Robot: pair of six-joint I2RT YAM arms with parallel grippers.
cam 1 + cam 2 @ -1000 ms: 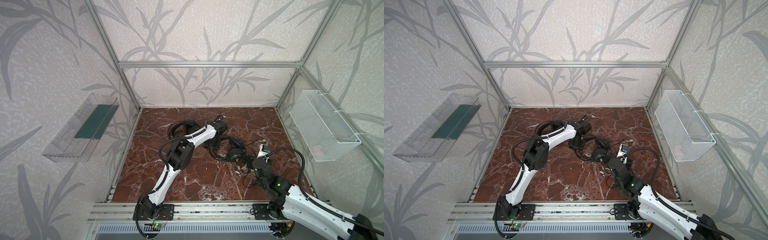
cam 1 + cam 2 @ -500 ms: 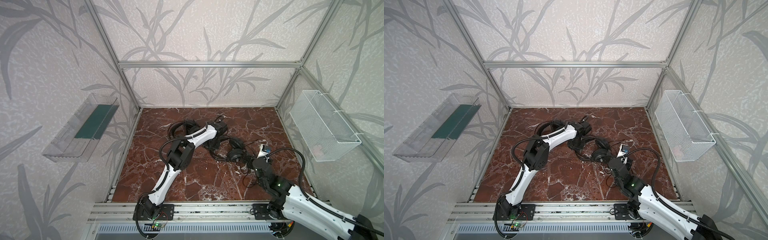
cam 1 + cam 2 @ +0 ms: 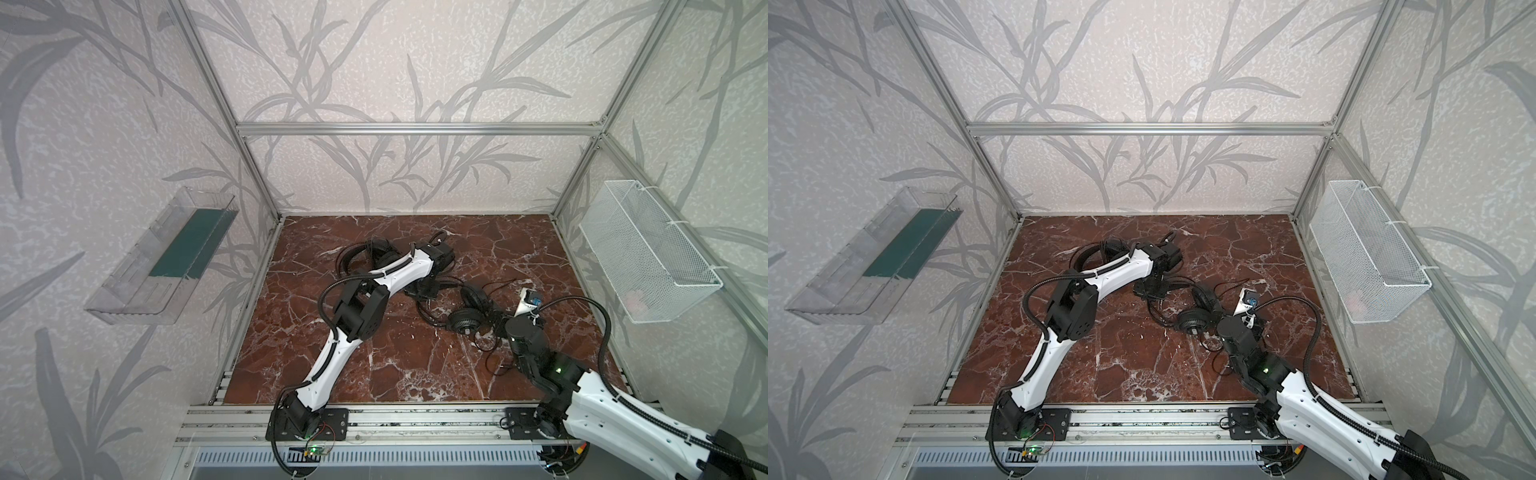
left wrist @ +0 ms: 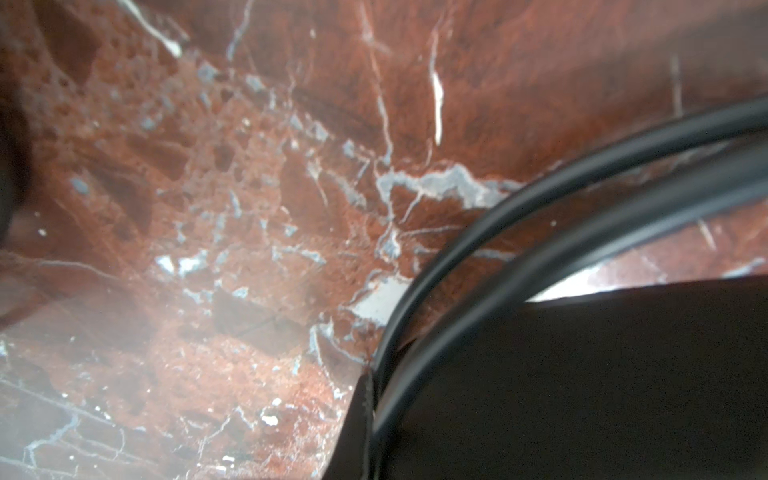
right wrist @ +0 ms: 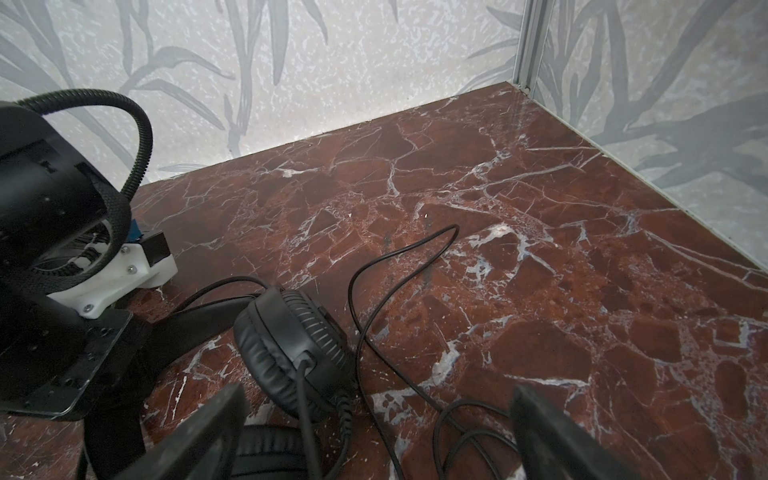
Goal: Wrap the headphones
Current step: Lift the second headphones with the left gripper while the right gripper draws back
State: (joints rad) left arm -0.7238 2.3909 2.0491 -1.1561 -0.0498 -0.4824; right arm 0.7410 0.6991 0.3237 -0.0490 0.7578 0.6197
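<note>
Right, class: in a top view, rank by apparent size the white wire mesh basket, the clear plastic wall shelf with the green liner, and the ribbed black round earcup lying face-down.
1. Clear plastic wall shelf
2. White wire mesh basket; close to the shelf, and nearness to the camera may skew this
3. Ribbed black round earcup; clearly smallest

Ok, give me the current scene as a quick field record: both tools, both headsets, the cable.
left tool: shut on the thin black wires of the headband, low over the marble floor
right tool: open, hovering above the near headset, holding nothing
near headset: mid-floor, earcups down, between the two arms
far headset: behind the left arm, partly hidden
cable: loose, unwrapped, trailing over the floor
wire basket: on the right wall
</note>
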